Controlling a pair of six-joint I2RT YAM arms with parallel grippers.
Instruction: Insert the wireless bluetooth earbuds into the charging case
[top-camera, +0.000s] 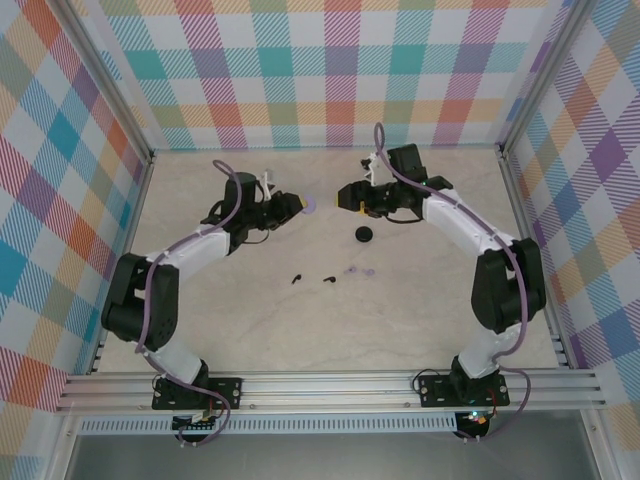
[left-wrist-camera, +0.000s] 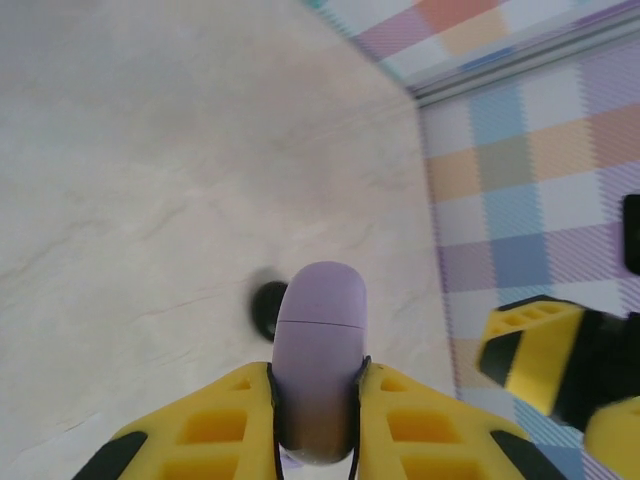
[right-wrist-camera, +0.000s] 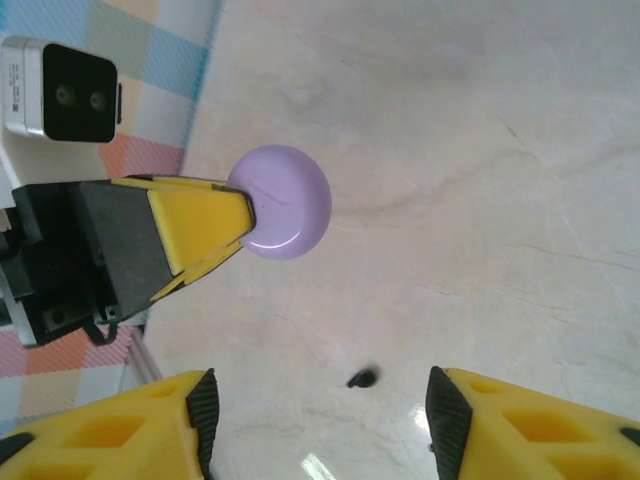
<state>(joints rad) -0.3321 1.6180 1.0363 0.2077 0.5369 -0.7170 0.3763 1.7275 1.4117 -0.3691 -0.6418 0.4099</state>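
Left gripper (left-wrist-camera: 318, 378): clamped on lilac case (left-wrist-camera: 320, 320), above mid-tabletop (top-camera: 420, 320).
Right gripper (right-wrist-camera: 320, 402): jaws apart, empty, facing case.
Black earbuds (top-camera: 296, 278), lilac earbuds (top-camera: 351, 270): loose, nearer near edge.

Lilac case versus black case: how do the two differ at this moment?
Colour: the lilac case is pale purple, the black case dark.
Hold: the lilac case is clamped on edge in the left claw, while the black case is untouched.
Support: the lilac case is held above the table; the black case lies flat on it.
Both are small and round.
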